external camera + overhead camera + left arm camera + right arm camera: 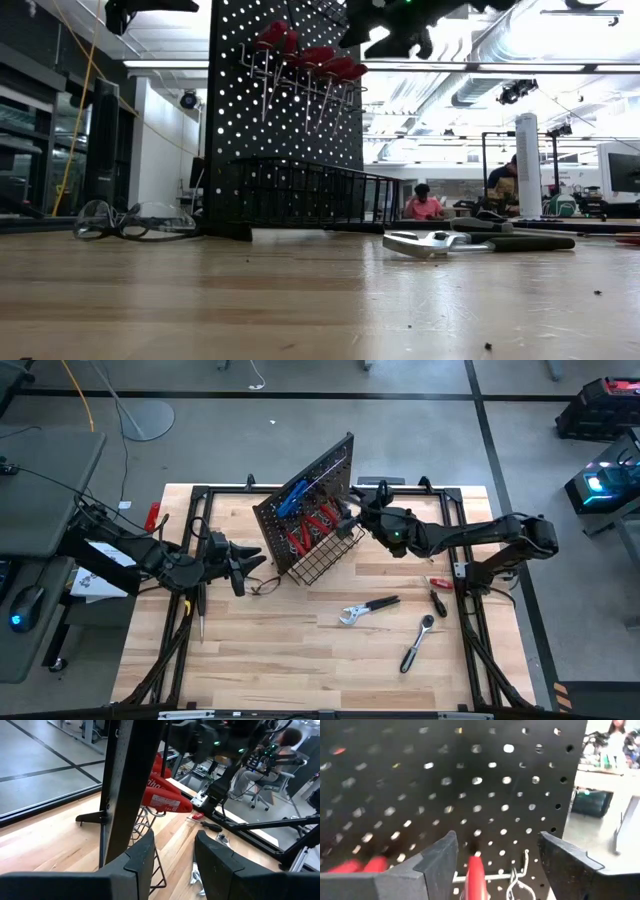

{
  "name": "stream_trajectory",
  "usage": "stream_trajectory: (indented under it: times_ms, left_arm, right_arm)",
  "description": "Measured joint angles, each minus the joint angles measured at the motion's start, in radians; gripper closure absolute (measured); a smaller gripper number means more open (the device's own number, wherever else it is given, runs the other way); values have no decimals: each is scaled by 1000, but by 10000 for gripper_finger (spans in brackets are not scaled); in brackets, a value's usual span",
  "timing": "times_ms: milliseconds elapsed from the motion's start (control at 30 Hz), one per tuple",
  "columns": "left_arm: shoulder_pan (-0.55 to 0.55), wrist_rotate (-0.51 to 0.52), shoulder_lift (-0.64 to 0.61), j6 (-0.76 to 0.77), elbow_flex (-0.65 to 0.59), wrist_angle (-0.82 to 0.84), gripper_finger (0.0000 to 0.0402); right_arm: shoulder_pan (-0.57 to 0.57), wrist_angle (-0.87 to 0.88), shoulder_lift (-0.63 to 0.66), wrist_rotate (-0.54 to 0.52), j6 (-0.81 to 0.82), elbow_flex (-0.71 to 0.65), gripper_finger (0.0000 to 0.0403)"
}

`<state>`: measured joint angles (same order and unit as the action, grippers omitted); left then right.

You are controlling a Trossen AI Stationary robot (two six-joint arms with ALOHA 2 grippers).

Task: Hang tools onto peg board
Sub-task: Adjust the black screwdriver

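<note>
**Red Screwdriver Hung, Four Tools Left to Go**

The right gripper (352, 520) stands at the peg board (330, 465), fingers apart around a red screwdriver (476, 875) on its hook; the release step appears in hand. Next, by judgement, it must back off and fetch a tool. The left gripper (243, 563) waits beside the board's rear, fingers partly apart and empty. Count: one board; about four red handles and one blue tool (296, 498) hung; on the surface (280, 650) in front lie an adjustable wrench (366, 609), a ratchet (417, 643) and two small screwdrivers (438, 594).

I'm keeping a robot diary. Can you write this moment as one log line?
right gripper: jaws open, at peg board, red screwdriver between them | left gripper: behind board | adjustable wrench, ratchet: on table
</note>
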<state>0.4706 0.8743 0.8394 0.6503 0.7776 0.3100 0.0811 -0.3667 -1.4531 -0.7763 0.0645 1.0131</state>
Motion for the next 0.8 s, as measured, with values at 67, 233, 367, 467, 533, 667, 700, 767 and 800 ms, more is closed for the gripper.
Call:
stream_trajectory:
  times_ms: [67, 233, 367, 467, 533, 667, 700, 767, 800]
  left_arm:
    - [0, 0, 0, 0, 0, 14, 278]
    - [0, 0, 0, 25, 0, 53, 278]
    - [0, -2, 0, 29, 0, 82, 278]
    - [0, -14, 0, 29, 0, 99, 278]
    - [0, -28, 0, 29, 0, 104, 278]
    - [0, -55, 0, 49, 0, 120, 278]
    - [0, -58, 0, 53, 0, 124, 278]
    - [0, -60, 0, 55, 0, 125, 278]
    - [0, -60, 0, 55, 0, 125, 278]
  right_arm:
    - [-12, 55, 28, -4, -18, 0, 143]
    - [-46, 295, 139, -33, 103, 1, 142]
    - [-72, 558, 216, 22, 283, 1, 142]
    - [-100, 712, 252, 102, 394, 1, 142]
    - [-128, 812, 263, 165, 463, 1, 142]
    - [-184, 1016, 261, 332, 710, 1, 141]
    - [-196, 1064, 254, 386, 782, -3, 142]
    - [-222, 1160, 240, 498, 933, -28, 141]
    - [-234, 1222, 230, 533, 1020, -47, 141]
